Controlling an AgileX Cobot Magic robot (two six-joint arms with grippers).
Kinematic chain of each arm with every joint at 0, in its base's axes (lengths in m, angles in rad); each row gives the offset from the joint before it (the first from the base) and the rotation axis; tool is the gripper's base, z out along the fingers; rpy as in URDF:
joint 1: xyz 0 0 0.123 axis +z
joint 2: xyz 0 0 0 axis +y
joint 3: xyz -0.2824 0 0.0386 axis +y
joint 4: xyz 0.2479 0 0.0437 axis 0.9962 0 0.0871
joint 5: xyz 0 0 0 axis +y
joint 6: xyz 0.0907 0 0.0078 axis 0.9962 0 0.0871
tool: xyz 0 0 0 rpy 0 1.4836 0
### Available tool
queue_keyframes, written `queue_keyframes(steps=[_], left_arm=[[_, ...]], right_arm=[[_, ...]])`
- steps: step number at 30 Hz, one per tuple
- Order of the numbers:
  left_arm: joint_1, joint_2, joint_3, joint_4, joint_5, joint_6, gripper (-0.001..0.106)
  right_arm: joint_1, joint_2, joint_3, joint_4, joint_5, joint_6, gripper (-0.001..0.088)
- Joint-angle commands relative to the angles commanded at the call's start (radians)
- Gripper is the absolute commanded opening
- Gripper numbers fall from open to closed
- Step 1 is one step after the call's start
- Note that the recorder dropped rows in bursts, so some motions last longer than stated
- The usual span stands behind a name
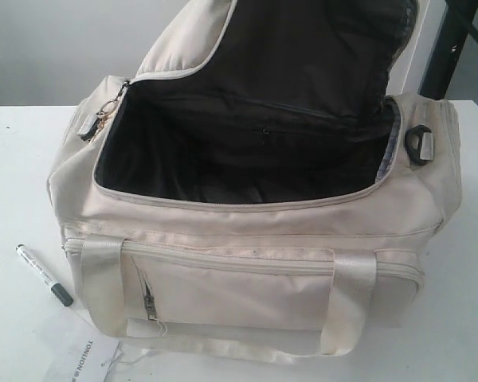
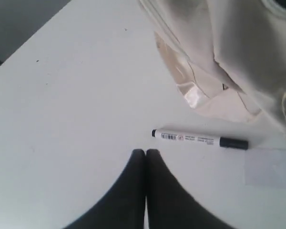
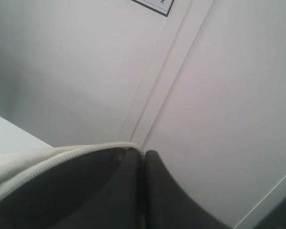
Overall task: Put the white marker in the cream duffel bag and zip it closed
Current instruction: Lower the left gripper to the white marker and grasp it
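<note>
The cream duffel bag [image 1: 263, 278] stands on the white table with its top open and its dark lining showing. Its flap [image 1: 183, 48] is held upright and runs out of the top of the exterior view. In the right wrist view my right gripper [image 3: 143, 152] is shut, with the flap's cream zipper edge [image 3: 38, 162] pinched at its tips. The white marker [image 1: 44, 274] lies flat on the table left of the bag, black cap toward the front. My left gripper [image 2: 146, 151] is shut with nothing in it, well above the table. Neither gripper shows in the exterior view.
A printed white paper sheet [image 1: 80, 354] lies at the table's front left, close to the marker's cap end. Zipper pulls [image 1: 103, 115] hang at the bag's left end. A black buckle [image 1: 421, 143] sits on its right end. A black post [image 1: 454, 48] stands behind the table.
</note>
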Motion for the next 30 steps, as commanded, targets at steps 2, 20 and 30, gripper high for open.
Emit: queue_keyframes(steps=[2,20,30], left_arm=[[0.0,0.039,-0.009,-0.063,0.11,0.197,0.0],[0.172,0.359,-0.099,-0.247,-0.001,-0.142,0.0],[0.279,0.42,-0.099,-0.332,0.046,-0.799,0.018]], right_arm=[[0.0,0.0,0.0,0.0,0.0,0.0,0.0],[0.0,0.0,0.0,0.0,0.0,0.0,0.0],[0.0,0.0,0.0,0.0,0.0,0.0,0.0]])
